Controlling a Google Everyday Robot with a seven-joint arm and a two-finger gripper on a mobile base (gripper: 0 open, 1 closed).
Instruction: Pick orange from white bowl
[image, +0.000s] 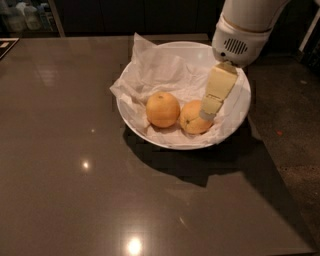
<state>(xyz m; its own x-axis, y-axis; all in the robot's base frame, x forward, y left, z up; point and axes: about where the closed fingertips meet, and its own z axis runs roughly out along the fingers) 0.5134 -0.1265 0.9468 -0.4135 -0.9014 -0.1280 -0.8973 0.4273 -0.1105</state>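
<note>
Gripper (207, 114) of cream colour hangs inside the white bowl (236, 120), in its right half, and slants down and to the left from the white wrist housing (239, 35) above it. Its lower end lies at the upper right side of the orange (192, 120); from this angle I cannot tell if it touches the fruit or is only just above it. I also cannot tell whether the gripper is released or clenched, because only one side of it shows.

The orange sits on the crumpled white paper (160, 70) that lines the bowl, near the front rim and a little right of the centre. It has the deeper peach tone and a faint crease on its skin. Just beside it on the left is a second fruit (162, 110), rounder and more yellow; the two are very close or touching. The paper rises over the rim of the bowl at the back left. The bowl stands on a dark glossy table (75, 150).
</note>
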